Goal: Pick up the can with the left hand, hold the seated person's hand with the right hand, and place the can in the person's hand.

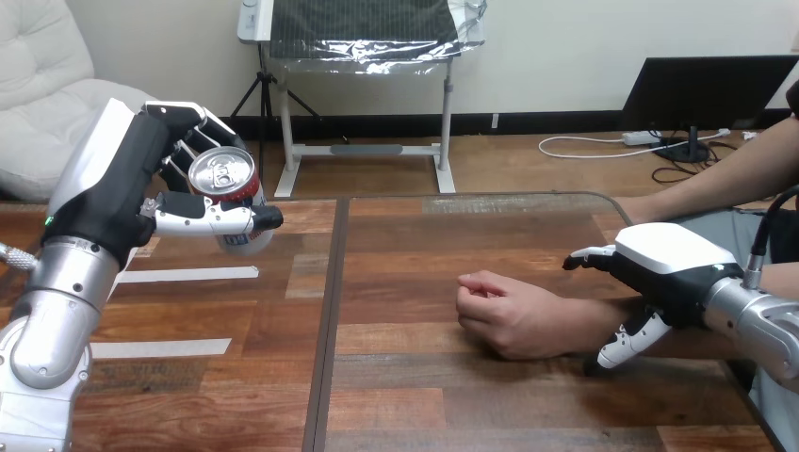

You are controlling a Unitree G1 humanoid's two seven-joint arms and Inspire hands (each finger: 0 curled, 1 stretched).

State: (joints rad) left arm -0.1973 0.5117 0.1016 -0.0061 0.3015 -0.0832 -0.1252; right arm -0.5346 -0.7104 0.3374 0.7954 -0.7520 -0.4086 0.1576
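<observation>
Left of the scene and lifted clear of the brown wooden table [452,395], the robot's left hand [141,179] is clenched on a cylindrical drinks can [226,193] with a silver lid and a red-and-white body. The thumb [212,218] lies across the can's near side, pointing right, and the fingers [193,122] wrap behind its far side. The can is not upright. Its long axis is tilted so that the round lid with its pull tab faces up and toward the near side, while the base points down and away toward the tabletop. The lower part of the body shows beneath the thumb, hanging above the boards without touching them. Two strips of white tape [188,274] lie flat on the wood below and near the can, running left to right.

Right of the table's centre, the person's hand [504,315] rests on the wood as a loose fist, knuckles toward the left, with the forearm running off to the right. It is well apart from the can.

At the right, the robot's right hand [674,259] sits over the person's wrist, its white back shell facing up and its silver forearm [754,320] coming in from the right edge. It touches or nearly touches the wrist, but I cannot tell whether it actually grips it or merely rests over it.
</observation>
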